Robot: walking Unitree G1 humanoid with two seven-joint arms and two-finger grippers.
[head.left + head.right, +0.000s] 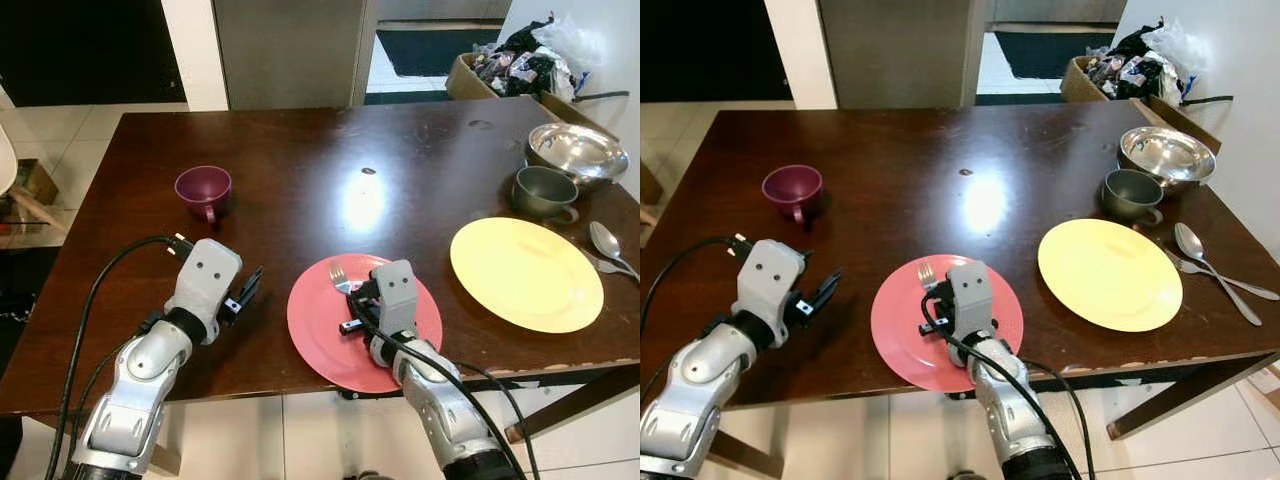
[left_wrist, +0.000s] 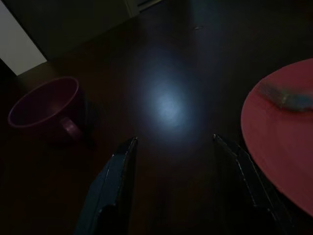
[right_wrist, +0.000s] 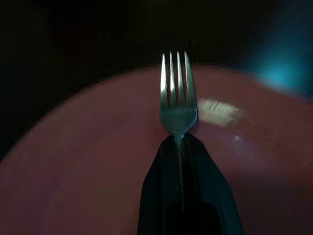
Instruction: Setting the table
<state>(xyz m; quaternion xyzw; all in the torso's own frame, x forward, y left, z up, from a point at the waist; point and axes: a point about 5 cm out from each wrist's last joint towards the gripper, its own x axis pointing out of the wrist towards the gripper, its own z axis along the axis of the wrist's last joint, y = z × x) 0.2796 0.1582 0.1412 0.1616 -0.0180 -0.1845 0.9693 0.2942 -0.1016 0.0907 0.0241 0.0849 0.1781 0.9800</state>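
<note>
Our right gripper [image 3: 178, 142] has its fingers clamped on a fork [image 3: 177, 95] over the red plate [image 1: 320, 330]; our left gripper [image 2: 176, 147] hangs with fingers spread above the dark worktop [image 1: 300, 170].

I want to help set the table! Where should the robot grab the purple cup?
Best by its little handle, which sticks out toward the robot, so the open left gripper could come straight from the near side. The purple cup stands upright with bare table around it.

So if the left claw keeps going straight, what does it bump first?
Probably nothing soon: the open left claw points at bare table, between the purple cup and the red plate.
</note>
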